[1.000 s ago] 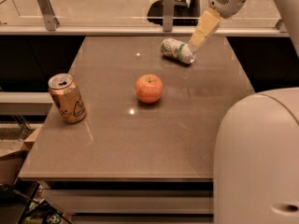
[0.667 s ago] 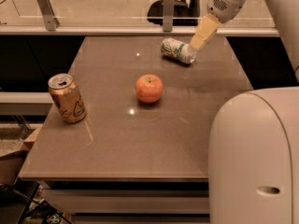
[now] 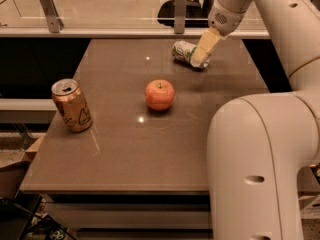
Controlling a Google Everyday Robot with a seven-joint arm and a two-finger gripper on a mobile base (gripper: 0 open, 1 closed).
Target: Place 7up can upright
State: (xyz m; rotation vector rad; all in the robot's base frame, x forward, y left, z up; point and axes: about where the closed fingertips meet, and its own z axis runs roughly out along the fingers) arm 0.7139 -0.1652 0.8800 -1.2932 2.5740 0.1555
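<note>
One gripper [image 3: 200,58] — at 7up can [image 3: 183,50], far edge

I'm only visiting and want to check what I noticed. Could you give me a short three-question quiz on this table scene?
1. True or false: the 7up can stands upright.
2. What lies near the middle of the table? A) an apple B) a cup C) a bowl
3. In a few words: where is the gripper?

Key
1. False: it lies on its side.
2. A.
3. Over the far side of the table, right at the 7up can.
</note>
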